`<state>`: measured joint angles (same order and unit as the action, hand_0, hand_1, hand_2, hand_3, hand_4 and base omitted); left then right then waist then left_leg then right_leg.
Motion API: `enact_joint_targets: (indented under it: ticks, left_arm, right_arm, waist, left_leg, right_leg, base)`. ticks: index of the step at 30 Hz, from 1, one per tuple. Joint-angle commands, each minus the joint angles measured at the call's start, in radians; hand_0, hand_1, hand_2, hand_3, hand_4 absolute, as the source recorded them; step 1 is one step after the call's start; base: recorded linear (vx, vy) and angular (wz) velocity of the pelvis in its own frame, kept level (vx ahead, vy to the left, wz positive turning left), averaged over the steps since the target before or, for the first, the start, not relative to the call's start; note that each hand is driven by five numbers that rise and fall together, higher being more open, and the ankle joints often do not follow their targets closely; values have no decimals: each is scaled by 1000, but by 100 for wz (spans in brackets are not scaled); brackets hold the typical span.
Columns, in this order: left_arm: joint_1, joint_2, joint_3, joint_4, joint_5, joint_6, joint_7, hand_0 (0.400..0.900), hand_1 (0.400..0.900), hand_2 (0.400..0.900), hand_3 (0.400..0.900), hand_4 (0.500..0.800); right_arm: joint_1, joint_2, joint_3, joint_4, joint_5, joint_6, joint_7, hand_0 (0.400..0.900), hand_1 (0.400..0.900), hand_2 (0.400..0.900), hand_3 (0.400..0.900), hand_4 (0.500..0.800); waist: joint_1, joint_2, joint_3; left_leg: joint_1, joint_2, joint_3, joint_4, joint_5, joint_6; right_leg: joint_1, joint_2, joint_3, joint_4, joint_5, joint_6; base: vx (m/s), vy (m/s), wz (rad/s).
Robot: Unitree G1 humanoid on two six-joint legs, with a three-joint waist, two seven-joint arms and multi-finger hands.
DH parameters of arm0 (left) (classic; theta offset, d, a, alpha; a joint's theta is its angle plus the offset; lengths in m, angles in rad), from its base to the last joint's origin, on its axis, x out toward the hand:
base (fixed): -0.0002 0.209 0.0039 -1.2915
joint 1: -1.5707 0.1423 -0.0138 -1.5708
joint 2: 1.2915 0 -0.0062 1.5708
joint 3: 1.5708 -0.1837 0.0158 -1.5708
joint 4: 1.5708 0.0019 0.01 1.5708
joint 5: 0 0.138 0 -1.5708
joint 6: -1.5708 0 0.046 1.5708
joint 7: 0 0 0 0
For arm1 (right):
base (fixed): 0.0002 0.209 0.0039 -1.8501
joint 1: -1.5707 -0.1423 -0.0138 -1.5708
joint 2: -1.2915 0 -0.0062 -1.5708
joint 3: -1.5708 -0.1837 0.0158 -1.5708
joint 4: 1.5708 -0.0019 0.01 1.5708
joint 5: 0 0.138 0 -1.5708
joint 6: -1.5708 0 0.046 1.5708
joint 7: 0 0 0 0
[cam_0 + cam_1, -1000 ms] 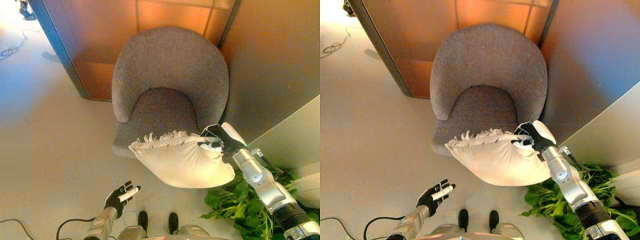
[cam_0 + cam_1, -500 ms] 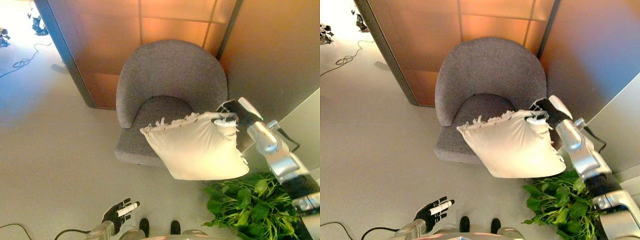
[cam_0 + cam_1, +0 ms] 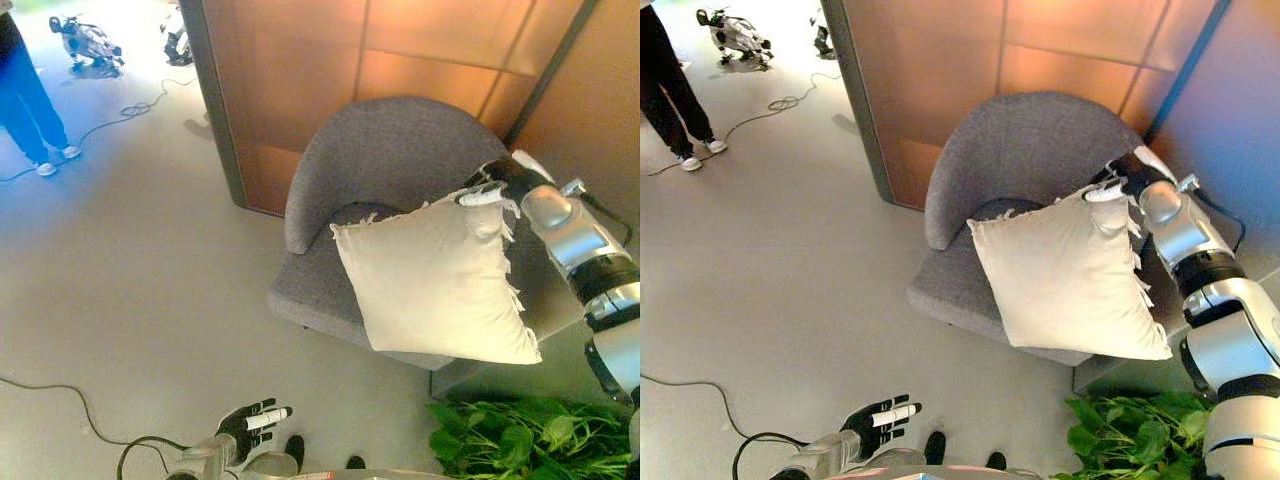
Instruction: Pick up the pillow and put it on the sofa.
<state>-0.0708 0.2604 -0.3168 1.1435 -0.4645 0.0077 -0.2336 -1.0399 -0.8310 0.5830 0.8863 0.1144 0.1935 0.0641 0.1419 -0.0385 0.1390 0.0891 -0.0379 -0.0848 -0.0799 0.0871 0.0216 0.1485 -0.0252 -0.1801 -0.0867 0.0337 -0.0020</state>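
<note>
A cream fringed pillow (image 3: 435, 280) hangs by its top right corner from my right hand (image 3: 497, 183), which is shut on that corner. The pillow is held in the air over the seat of a grey round-backed armchair (image 3: 400, 160); I cannot tell whether its lower edge touches the seat. It also shows in the right eye view (image 3: 1065, 270). My left hand (image 3: 250, 421) is low at the bottom edge, fingers spread open and empty.
An orange panel wall (image 3: 300, 60) stands behind the chair. A green leafy plant (image 3: 520, 440) is at the lower right. A person's legs (image 3: 670, 90) and a small legged robot (image 3: 730, 30) show at the far upper left, with a cable (image 3: 60, 400) on the floor.
The camera has shifted, so the whole scene sits further right and closer. My right hand has carried the pillow up and further over the chair seat. The left hand stays low and open.
</note>
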Motion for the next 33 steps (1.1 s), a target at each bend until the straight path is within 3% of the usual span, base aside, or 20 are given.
enact_joint_targets:
  ticks: [1,10,19,21,28,31,33]
  left_arm:
    - [-64,31,-87,45,25,-30,-33,900,900,900,900,800]
    - [-66,27,-99,36,13,-31,-36,900,900,900,900,800]
    - [-69,21,-94,34,5,-37,-43,900,900,900,900,800]
    - [-72,15,-88,35,-7,-39,-42,900,900,900,900,800]
    - [-71,-1,-50,37,-38,-53,-20,900,900,900,900,800]
    - [-70,-6,-30,43,-47,-64,-11,900,900,900,900,800]
    - [-67,-15,-9,46,-61,-80,0,900,900,900,900,800]
  right_arm:
    - [-274,-36,26,47,12,-92,-77,900,900,900,900,800]
    - [-294,-25,44,9,84,-100,-75,900,900,900,900,800]
    - [-200,-33,-60,-45,226,-23,-129,900,900,900,900,800]
    - [-112,-19,-122,-84,245,6,-147,900,900,900,900,800]
    - [261,85,-332,-239,319,-33,-180,900,900,900,900,800]
    - [408,165,-385,-283,371,-53,-186,900,900,900,900,800]
    - [555,262,-421,-295,414,-94,-189,900,900,900,900,800]
  waist:
    - [36,-65,-127]
    - [30,-63,-121]
    - [-6,-55,-114]
    - [-24,-50,-109]
    - [-85,-37,-94]
    - [-111,-32,-89]
    - [-133,-26,-82]
  left_leg:
    - [-14,13,-10,42,-87,-51]
    - [-19,16,-9,43,-83,-54]
    - [-18,21,17,46,-91,-53]
    - [-16,23,28,46,-94,-51]
    - [-4,34,73,41,-106,-47]
    - [1,36,93,41,-113,-44]
    - [6,39,111,39,-117,-41]
  right_leg:
    - [-17,-48,-37,82,-49,48]
    - [-21,-47,-32,78,-48,45]
    - [-35,-46,1,87,-50,43]
    - [-41,-46,15,90,-49,44]
    - [-52,-40,60,94,-49,44]
    - [-57,-36,82,94,-48,44]
    - [-61,-31,100,93,-46,44]
  base:
    - [-10,0,6]
    - [-27,5,0]
    - [-44,17,-10]
    - [-55,29,-20]
    - [-42,15,-28]
    - [-32,7,-27]
    - [-38,11,-28]
